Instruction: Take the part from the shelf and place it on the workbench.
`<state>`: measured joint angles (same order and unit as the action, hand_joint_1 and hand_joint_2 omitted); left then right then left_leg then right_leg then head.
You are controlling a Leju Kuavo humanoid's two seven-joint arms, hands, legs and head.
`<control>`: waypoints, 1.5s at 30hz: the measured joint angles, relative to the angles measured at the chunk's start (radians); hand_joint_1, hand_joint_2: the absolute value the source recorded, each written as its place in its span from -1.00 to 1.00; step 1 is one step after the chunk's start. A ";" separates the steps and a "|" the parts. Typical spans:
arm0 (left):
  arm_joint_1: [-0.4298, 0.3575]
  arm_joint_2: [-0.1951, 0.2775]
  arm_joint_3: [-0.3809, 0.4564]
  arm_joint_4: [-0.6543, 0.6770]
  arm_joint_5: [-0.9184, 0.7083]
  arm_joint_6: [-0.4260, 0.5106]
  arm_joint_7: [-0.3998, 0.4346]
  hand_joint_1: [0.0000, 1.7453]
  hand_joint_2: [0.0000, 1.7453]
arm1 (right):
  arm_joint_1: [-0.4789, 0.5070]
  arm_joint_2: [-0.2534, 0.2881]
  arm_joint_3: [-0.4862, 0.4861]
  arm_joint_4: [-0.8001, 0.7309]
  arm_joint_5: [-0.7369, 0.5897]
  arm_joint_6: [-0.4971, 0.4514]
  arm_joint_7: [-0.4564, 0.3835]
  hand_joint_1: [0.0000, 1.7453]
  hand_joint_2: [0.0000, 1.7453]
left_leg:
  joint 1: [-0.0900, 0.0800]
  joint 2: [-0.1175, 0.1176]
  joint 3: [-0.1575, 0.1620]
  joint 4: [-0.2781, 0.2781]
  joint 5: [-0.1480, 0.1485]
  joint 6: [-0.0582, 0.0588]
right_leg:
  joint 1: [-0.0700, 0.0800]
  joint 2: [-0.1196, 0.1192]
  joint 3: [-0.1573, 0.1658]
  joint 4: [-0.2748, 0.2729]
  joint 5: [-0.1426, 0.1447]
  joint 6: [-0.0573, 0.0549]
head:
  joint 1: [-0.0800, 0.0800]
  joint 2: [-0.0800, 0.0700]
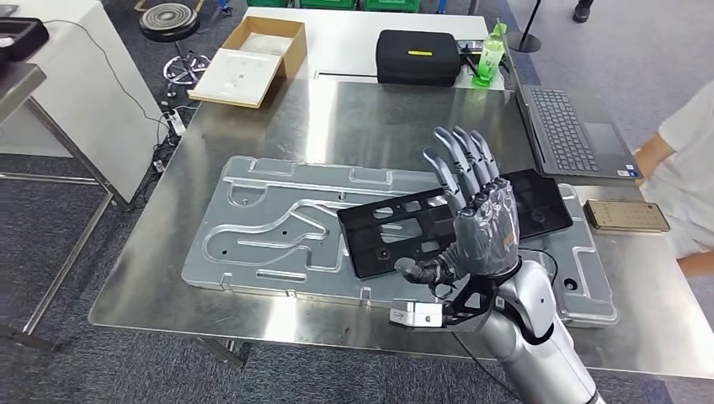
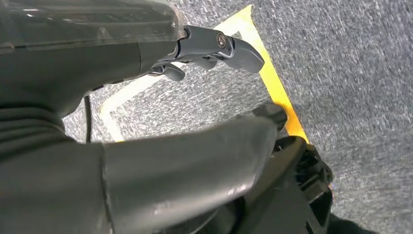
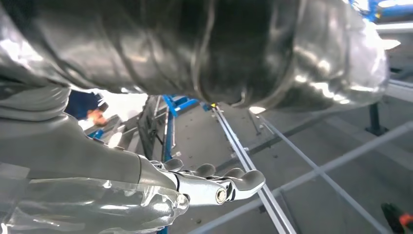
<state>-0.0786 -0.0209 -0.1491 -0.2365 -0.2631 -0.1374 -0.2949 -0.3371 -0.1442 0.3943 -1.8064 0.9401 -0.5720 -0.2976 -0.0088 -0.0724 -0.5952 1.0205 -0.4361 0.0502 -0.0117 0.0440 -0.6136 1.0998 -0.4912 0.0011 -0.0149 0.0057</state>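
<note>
Part [image 1: 404, 231] lying flat on steel surface [image 1: 337, 126], right hand [image 1: 476, 223] above with fingers [image 1: 459, 160] spread wide, holding nothing; placing apparently done, withdrawal next.

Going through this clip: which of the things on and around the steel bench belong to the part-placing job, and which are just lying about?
Job:
black part lying on the grey metal plate
steel workbench
right hand, open above the part

Lying about:
laptop
black case
green bottle
cardboard box
stool

One black part [image 1: 404, 231] lies on one grey metal plate [image 1: 269, 236], mid-frame. Upper frame: one black case [image 1: 418, 56], one green bottle [image 1: 490, 57], one cardboard box [image 1: 253, 59]. At right: one laptop [image 1: 572, 130].
</note>
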 joint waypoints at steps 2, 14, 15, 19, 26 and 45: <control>-0.003 0.000 -0.007 0.000 -0.007 0.003 0.000 -1.00 -1.00 | 0.005 -0.001 0.000 -0.013 0.005 -0.001 0.005 -1.00 -1.00 | 0.001 -0.017 -0.006 0.004 0.001 -0.010 | 0.002 0.020 0.027 -0.056 0.011 -0.002 | 0.000 0.000; -0.012 0.007 -0.023 0.000 -0.011 0.004 -0.001 -1.00 -1.00 | 0.014 -0.003 0.000 -0.035 0.018 0.002 0.009 -1.00 -1.00 | 0.028 0.087 -0.066 0.146 -0.051 -0.075 | -0.008 -0.117 0.041 -0.077 0.018 -0.016 | -0.005 0.000; -0.015 0.007 -0.023 0.000 -0.011 0.004 -0.003 -1.00 -1.00 | 0.010 -0.004 0.000 -0.036 0.022 0.005 0.010 -1.00 -1.00 | 0.026 0.109 -0.032 0.082 -0.028 -0.076 | -0.007 -0.126 0.041 -0.074 0.015 -0.011 | -0.006 0.000; -0.037 0.005 -0.024 -0.001 -0.011 0.008 -0.010 -1.00 -1.00 | -0.049 -0.011 0.000 -0.040 0.050 0.035 0.020 -1.00 -1.00 | 0.015 0.119 -0.003 0.003 -0.009 -0.045 | -0.001 -0.162 0.044 -0.070 0.009 0.012 | -0.004 0.000; -0.043 -0.021 -0.024 -0.004 0.000 0.029 -0.019 -1.00 -1.00 | -0.136 -0.044 0.000 -0.038 0.068 0.058 0.025 -1.00 -1.00 | 0.015 0.042 0.001 -0.008 0.004 -0.008 | -0.008 -0.050 -0.085 0.201 -0.119 0.025 | -0.003 0.000; -0.016 -0.020 -0.006 -0.012 0.026 0.094 -0.049 -1.00 -1.00 | -0.164 -0.084 0.003 -0.073 0.119 0.039 0.044 -1.00 -1.00 | 0.020 0.098 -0.073 0.128 -0.037 -0.064 | -0.010 -0.119 0.035 -0.070 0.018 -0.012 | -0.007 0.000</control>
<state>-0.0944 -0.0404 -0.1548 -0.2482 -0.2370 -0.0430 -0.3443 -0.5010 -0.2281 0.3975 -1.8792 1.0587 -0.5332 -0.2540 0.0109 0.0257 -0.6677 1.1481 -0.4731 -0.0141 -0.0216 -0.0748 -0.5787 1.0294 -0.4729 -0.0111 -0.0219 0.0057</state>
